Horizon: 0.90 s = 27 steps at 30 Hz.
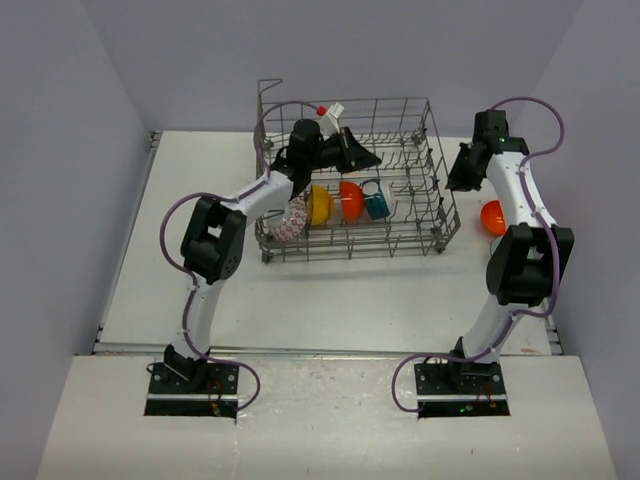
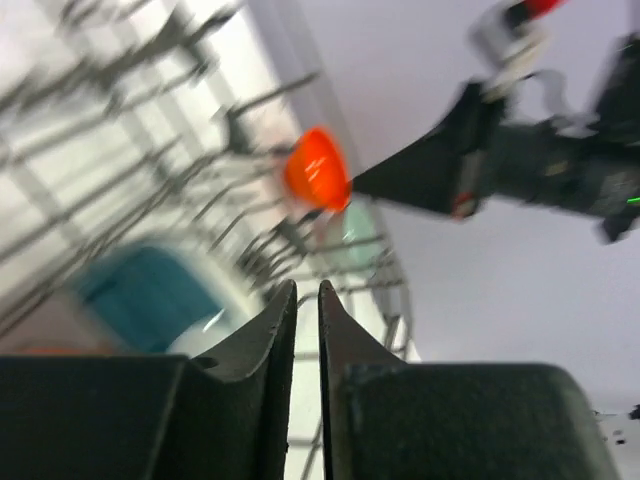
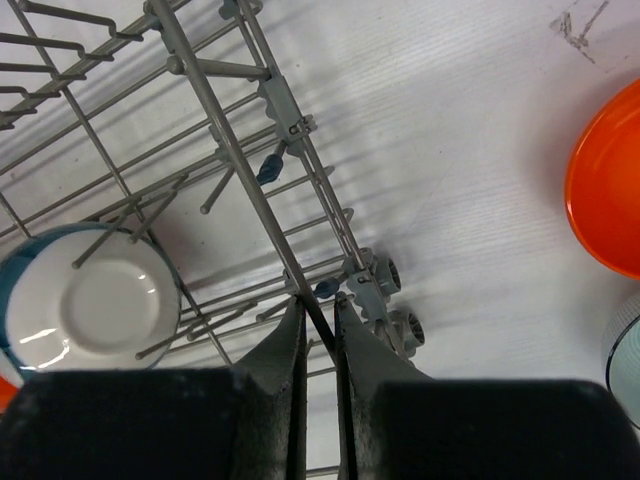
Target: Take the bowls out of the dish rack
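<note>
The grey wire dish rack (image 1: 430,130) stands at the back middle of the table. In it stand a white bowl with red pattern (image 1: 290,223), a yellow bowl (image 1: 319,205), an orange bowl (image 1: 350,201) and a teal mug (image 1: 377,206). My left gripper (image 1: 368,157) hovers over the rack above the bowls; in the left wrist view it (image 2: 307,292) is shut and empty, with the teal mug (image 2: 150,290) blurred below. My right gripper (image 1: 457,180) is at the rack's right side; in the right wrist view it (image 3: 320,305) is shut on the rack's top rim wire (image 3: 215,130).
A second orange bowl (image 1: 492,217) lies on the table right of the rack, and also shows in the right wrist view (image 3: 610,190), with a pale bowl's edge (image 3: 628,355) beside it. Walls close in the table on the left, back and right.
</note>
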Available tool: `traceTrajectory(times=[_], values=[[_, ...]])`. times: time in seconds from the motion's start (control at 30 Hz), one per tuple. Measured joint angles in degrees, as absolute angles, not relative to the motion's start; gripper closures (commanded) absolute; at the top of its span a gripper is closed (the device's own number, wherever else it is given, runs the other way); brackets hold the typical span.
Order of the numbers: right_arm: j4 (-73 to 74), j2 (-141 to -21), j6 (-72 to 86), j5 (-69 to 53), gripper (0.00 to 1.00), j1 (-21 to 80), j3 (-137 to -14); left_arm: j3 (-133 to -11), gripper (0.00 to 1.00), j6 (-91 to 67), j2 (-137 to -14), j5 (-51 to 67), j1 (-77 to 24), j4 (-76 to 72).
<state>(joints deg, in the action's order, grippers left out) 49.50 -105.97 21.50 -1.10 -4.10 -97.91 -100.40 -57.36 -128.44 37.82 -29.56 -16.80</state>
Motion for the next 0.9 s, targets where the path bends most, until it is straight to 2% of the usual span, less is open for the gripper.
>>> traceTrajectory(times=[0.07, 0.2, 0.3, 0.5, 0.53, 0.63, 0.7, 0.83, 0.9], values=[[49.41, -105.8, 21.56, -0.91, 1.0, -4.03, -97.69, -105.34, 0.79, -57.3, -128.44, 36.29, -30.35, -18.61], [49.34, -105.69, 21.61, -0.84, 1.0, -3.92, -97.49, -112.95, 0.78, -56.4, -128.01, 34.81, -32.88, -21.58], [49.32, -105.67, 21.61, -0.71, 1.0, -3.86, -97.47, -114.02, 0.8, -54.76, -127.31, 33.47, -34.46, -20.8], [49.32, -105.34, 21.87, -0.45, 0.99, -3.77, -97.32, -113.43, 0.74, -49.63, -126.41, 28.82, -34.96, -12.36], [49.39, -105.27, 21.93, -0.4, 0.93, -3.75, -97.32, -112.9, 0.74, -48.51, -125.91, 27.57, -34.87, -10.61], [50.0, -105.19, 22.28, -0.12, 0.89, -3.73, -97.47, -111.98, 0.73, -45.5, -124.03, 24.14, -34.46, -3.62], [51.03, -105.19, 22.85, 0.19, 0.79, -3.53, -97.97, -112.07, 0.66, -43.59, -122.74, 21.58, -34.17, 1.61], [54.19, -105.03, 24.77, 0.73, 0.73, -3.38, -98.8, -114.15, 0.63, -40.8, -121.82, 17.17, -33.78, 10.92], [55.33, -104.84, 25.5, 0.86, 0.57, -3.38, -99.22, -115.7, 0.59, -39.99, -121.82, 15.62, -33.71, 15.35]])
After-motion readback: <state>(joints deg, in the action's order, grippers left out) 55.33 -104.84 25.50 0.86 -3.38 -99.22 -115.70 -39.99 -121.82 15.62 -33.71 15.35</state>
